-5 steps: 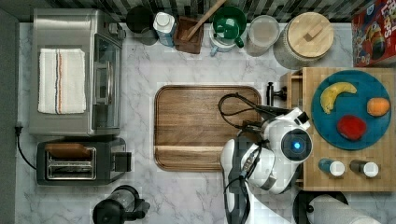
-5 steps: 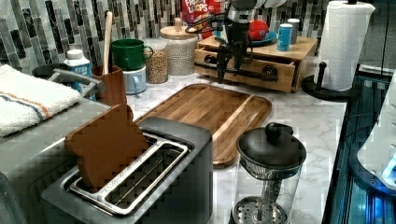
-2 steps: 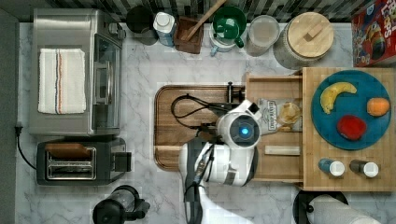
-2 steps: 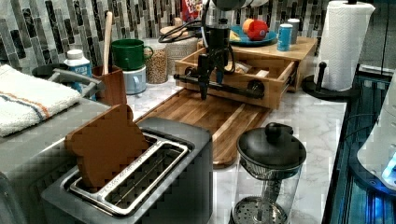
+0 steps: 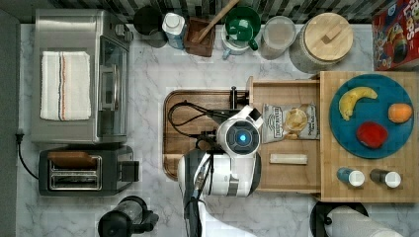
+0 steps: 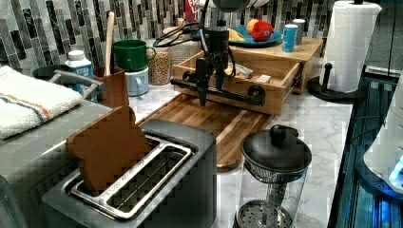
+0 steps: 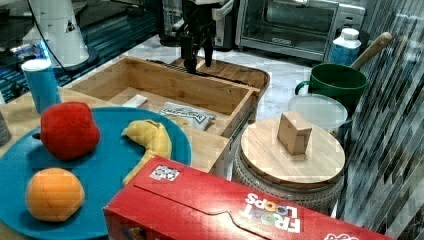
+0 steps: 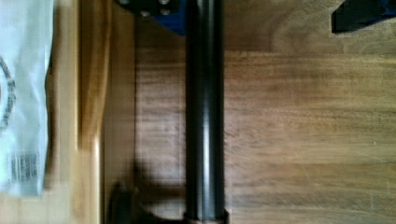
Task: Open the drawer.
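The drawer [image 5: 289,136] has slid further out over the brown tray [image 5: 197,133] since a moment ago, contents exposed, so opening looks basically done; gripper [image 6: 209,80] now released, fingers straddling the handle [image 6: 223,92].

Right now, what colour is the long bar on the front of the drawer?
Black. The handle on the light wooden drawer shows best in the left view.

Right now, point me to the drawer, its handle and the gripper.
drawer [image 5: 289,175]: top view, bare floor.
handle [image 6: 237,94]: left view, middle of the black bar.
gripper [image 6: 210,80]: left view, between the fingertips, straddling the bar.
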`<state>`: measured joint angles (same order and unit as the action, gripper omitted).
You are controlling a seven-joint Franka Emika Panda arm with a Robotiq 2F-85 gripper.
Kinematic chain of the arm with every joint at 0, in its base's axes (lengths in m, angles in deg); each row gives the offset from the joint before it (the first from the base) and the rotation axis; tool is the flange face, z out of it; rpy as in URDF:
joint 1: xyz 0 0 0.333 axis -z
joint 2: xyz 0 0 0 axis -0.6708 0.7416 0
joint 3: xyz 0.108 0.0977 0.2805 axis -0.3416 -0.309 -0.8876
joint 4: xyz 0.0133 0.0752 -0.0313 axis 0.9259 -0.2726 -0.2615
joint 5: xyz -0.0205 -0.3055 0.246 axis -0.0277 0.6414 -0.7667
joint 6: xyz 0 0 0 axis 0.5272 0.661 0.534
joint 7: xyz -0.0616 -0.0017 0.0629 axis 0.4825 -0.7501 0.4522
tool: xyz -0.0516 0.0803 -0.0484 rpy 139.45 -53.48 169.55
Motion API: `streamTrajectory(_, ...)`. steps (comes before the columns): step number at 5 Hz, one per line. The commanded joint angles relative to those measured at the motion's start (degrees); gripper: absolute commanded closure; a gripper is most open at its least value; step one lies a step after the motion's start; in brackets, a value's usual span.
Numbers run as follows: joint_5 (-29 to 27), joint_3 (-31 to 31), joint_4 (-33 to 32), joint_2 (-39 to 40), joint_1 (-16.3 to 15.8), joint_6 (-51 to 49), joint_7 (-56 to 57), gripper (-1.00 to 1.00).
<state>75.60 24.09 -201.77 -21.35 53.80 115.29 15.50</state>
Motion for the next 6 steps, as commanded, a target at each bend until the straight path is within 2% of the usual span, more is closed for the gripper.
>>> streamTrajectory(1, -2.37, -3.81, 4.55, -1.6, -3.9, -4.92, -8.55, -1.0)
streamTrajectory(6, -2.31, -4.32, 4.55, -1.59, -3.38, -4.92, -8.58, -1.0)
